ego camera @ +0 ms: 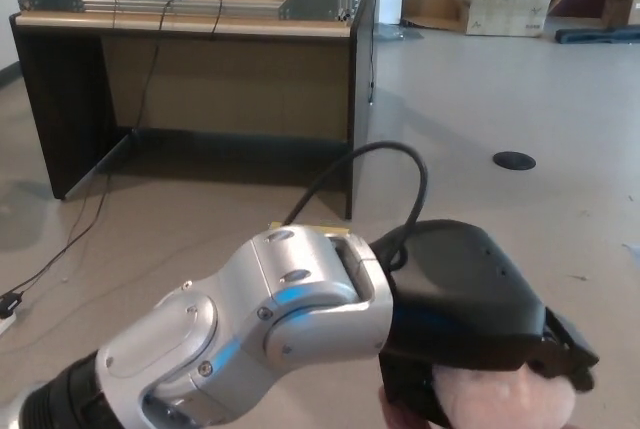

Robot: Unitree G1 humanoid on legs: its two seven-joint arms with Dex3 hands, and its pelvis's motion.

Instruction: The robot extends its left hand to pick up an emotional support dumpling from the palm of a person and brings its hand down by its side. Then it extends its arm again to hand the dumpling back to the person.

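My left hand (480, 324) reaches out low at the bottom of the view, its black shell turned palm down, with my silver forearm (230, 349) running back toward the lower left corner. A black cable (385, 174) loops up from the wrist and arcs over the back of the hand.

The dumpling (505, 399), pale and soft, sits directly beneath my hand, pressed up against the underside of the palm. My fingers (560, 354) curl down over its top at the far right, and my thumb (410, 394) comes down along its left side, so the hand is closed around it from above. Only the lower front of the dumpling shows below the black shell; the rest is hidden by the hand. At the very bottom edge a sliver of a person's hand (400, 417) shows under the dumpling, but I cannot tell whether the dumpling rests on it.

My right hand does not show.

Beyond, a wooden worktop (190, 24) stands on the floor (500, 99), with a cardboard box (495, 4) farther back on the right.
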